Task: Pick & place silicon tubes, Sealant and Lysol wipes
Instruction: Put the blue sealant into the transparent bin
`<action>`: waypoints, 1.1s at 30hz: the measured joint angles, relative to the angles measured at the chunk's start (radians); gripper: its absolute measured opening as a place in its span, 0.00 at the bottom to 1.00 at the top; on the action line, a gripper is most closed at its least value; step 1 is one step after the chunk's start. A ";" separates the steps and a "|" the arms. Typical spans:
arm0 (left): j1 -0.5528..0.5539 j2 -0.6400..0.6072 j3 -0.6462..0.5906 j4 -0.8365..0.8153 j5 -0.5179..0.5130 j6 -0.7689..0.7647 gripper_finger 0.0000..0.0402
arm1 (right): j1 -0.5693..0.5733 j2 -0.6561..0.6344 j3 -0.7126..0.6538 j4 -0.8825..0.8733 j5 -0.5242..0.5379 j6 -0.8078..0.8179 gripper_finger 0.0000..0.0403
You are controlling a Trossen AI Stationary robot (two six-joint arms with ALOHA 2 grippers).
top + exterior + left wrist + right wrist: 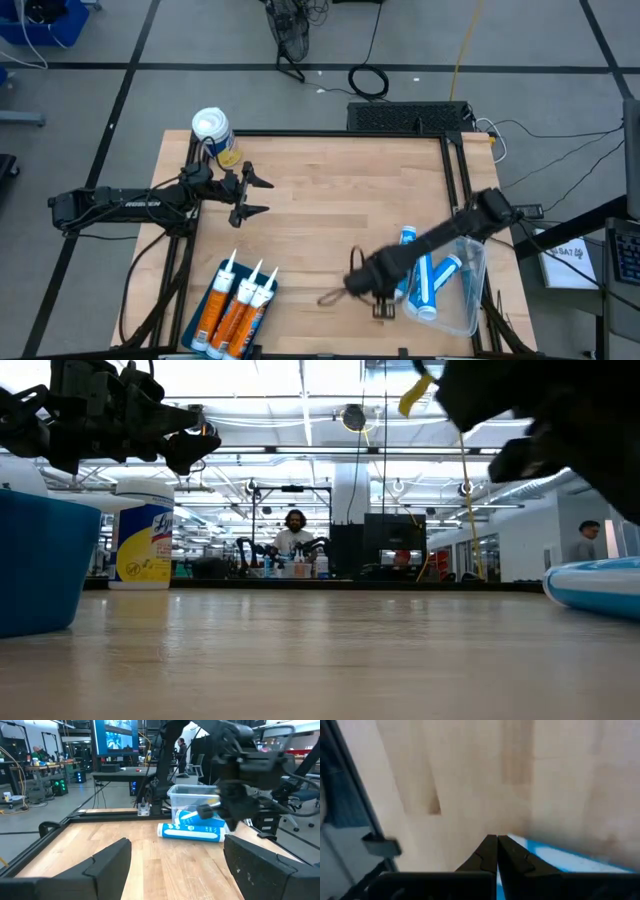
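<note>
Lying flat: three orange tubes (236,312), three blue tubes (428,283); left end effector (262,196) spread.

High view: overhead, straight down, far enough to take in the whole wooden table (330,200), both arms and surrounding floor.

Low view: at tabletop level, looking across the boards into the room; Lysol wipes (142,535) stand at far edge, also seen from above.

Left wrist view: low over table, facing across toward the clear bin (192,802) and a blue tube (192,831), shared with overhead.

Right wrist view: very close, pointing down at bare wood.
</note>
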 joint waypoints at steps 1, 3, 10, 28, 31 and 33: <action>0.000 0.000 0.000 0.000 0.000 0.000 0.77 | 0.030 0.012 0.000 0.031 0.013 0.021 0.00; 0.000 0.000 0.000 0.000 0.000 0.000 0.77 | 0.086 0.033 0.000 0.074 0.023 0.062 0.00; 0.000 0.000 0.000 0.000 0.000 0.000 0.77 | 0.214 0.099 0.000 0.109 0.092 0.225 0.00; 0.000 0.000 0.000 0.002 0.000 0.000 0.77 | 0.057 0.146 -0.047 -0.310 0.560 0.280 0.00; 0.000 0.000 0.000 0.002 0.000 0.000 0.77 | 0.003 0.145 -0.067 -0.365 0.685 0.275 0.00; 0.000 0.000 0.000 0.002 0.000 0.000 0.77 | -0.032 0.146 -0.080 -0.380 0.769 0.274 0.00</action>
